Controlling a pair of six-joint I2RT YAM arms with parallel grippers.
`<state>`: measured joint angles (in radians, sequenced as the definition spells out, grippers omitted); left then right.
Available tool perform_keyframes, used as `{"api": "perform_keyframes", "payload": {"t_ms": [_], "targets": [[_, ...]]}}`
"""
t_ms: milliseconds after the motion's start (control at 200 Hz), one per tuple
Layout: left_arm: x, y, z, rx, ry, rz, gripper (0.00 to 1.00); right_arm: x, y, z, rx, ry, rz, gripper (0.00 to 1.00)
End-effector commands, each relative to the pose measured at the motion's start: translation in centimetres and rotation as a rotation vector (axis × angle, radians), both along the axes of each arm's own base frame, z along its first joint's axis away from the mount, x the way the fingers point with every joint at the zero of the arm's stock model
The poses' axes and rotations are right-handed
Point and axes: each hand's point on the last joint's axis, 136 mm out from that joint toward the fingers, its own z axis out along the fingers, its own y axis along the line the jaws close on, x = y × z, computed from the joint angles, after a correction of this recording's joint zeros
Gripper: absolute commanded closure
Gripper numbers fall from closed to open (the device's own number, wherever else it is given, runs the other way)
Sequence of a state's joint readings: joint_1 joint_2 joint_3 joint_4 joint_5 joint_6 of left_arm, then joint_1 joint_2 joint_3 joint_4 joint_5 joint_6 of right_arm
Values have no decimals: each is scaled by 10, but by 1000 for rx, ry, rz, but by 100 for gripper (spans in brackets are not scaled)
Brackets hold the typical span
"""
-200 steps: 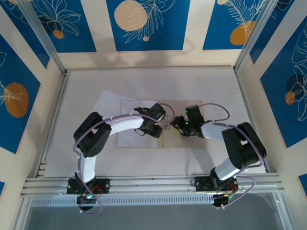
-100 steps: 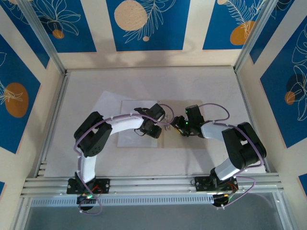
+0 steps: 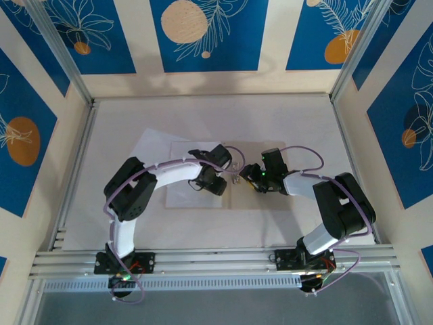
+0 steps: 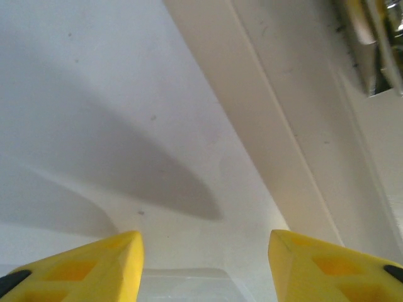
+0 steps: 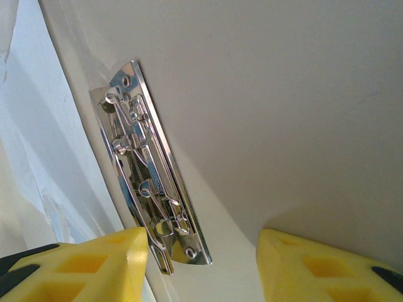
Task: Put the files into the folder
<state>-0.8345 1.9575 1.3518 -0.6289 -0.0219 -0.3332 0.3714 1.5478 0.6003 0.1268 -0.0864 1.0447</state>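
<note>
Files (image 3: 179, 154) lie flat under my left arm, left of the middle of the table (image 3: 203, 115). They are two thin white sheets, and one is turned a bit. They sit just beside the shiny metal clip (image 5: 148, 170) of the open folder (image 5: 217, 220), which looks smooth and creamy inside. My left end effector (image 4: 204, 251) has slid back a little from the clip. My right end effector (image 5: 201, 251) has not moved. Both are partly open and hold nothing. I think the sheets are not under the clip yet, so the job is not done.
</note>
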Motion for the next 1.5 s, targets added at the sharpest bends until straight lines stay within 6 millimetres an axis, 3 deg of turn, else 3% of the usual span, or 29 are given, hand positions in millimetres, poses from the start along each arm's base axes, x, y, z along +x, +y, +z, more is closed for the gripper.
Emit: {"api": "perform_keyframes", "payload": {"t_ms": [0,370,590,730,855,995,1235,1496], "targets": [[-3,-16,20,-54,8,-26,45,-19,-12,-26,-70,105,-7,49],[0,-46,49,-126,-111,-20,45,-17,-7,-23,-64,87,8,50],[9,-55,45,-124,-184,143,67,-18,-6,-16,-47,47,16,51],[10,-60,46,-114,-239,203,68,-12,-18,2,-11,19,-4,50],[12,-67,51,-119,-262,226,68,-3,-30,32,-13,-24,2,47],[15,-67,57,-114,-285,261,67,0,-52,51,-57,-38,-18,45],[13,-83,56,-107,-286,292,64,-5,-88,32,-110,22,-102,46],[14,-87,44,-70,-273,365,65,-9,-108,15,-132,76,-128,46]]}}
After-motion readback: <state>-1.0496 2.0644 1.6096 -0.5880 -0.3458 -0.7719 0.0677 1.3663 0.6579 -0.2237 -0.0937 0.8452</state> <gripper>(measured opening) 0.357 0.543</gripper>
